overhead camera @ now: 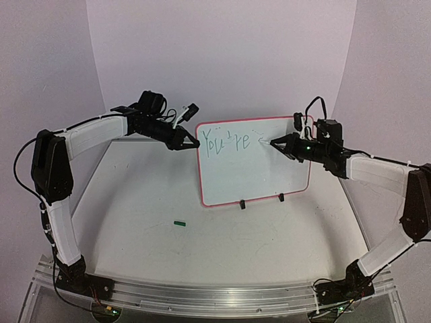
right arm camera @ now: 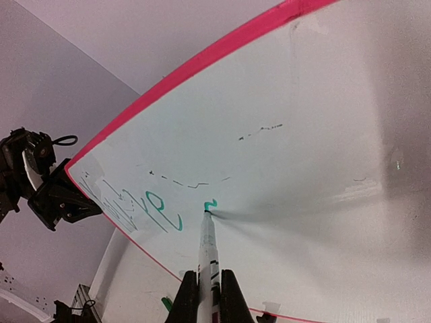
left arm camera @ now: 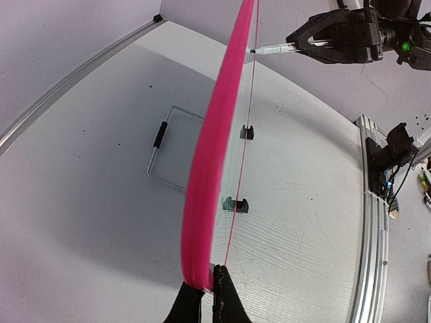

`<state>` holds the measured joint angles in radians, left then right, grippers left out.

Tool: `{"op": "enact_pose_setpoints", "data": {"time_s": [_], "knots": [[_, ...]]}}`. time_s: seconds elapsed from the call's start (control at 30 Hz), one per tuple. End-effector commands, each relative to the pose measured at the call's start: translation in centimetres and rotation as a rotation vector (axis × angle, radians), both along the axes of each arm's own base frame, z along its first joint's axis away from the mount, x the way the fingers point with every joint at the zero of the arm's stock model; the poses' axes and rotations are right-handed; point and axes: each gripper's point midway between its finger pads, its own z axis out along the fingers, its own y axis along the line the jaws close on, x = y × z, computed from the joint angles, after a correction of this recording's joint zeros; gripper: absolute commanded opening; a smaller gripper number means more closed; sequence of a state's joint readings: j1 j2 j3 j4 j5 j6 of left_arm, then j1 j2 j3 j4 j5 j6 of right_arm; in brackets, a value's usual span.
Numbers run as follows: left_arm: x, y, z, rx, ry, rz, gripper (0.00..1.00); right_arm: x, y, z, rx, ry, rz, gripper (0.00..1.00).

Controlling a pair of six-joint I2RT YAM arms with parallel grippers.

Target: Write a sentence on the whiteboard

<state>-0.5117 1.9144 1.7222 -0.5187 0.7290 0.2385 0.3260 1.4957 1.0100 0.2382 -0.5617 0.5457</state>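
White table [overhead camera: 135,195], whiteboard [overhead camera: 259,171] standing on two black feet [overhead camera: 242,204], small green piece [overhead camera: 179,223] lying in front

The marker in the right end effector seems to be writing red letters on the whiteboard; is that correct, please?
Not quite: the letters are green, not red, as the right wrist view shows. The right end effector does hold the marker.

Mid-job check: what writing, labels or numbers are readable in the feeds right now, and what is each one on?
"You're": green handwriting at the upper left of the whiteboard.
Small green stroke on the board at the tip of the marker: not a readable letter.
Dark marks on the marker barrel: too blurred to read.
No other text, brand or number can be made out.
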Motion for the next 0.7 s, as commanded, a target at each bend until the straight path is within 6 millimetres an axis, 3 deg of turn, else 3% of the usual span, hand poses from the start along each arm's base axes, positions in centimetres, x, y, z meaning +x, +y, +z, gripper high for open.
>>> {"op": "enact_pose_setpoints", "data": {"time_s": [0.0,0.5,0.67], "knots": [[0.2,-0.1,-1.5,0.066,-0.016,-0.001,0.0,0.2,0.1,-0.1,-0.005,-0.01,0.008,0.0],[0.2,-0.1,-1.5,0.065,-0.017,-0.003,0.0,-0.3,-1.5,1.3,-0.024,-0.031,-0.071,0.0],[0.1,0.0,-1.3,0.065,-0.021,-0.004,0.0,-0.9,-1.4,3.1,-0.004,-0.066,-0.053,0.0]]}}
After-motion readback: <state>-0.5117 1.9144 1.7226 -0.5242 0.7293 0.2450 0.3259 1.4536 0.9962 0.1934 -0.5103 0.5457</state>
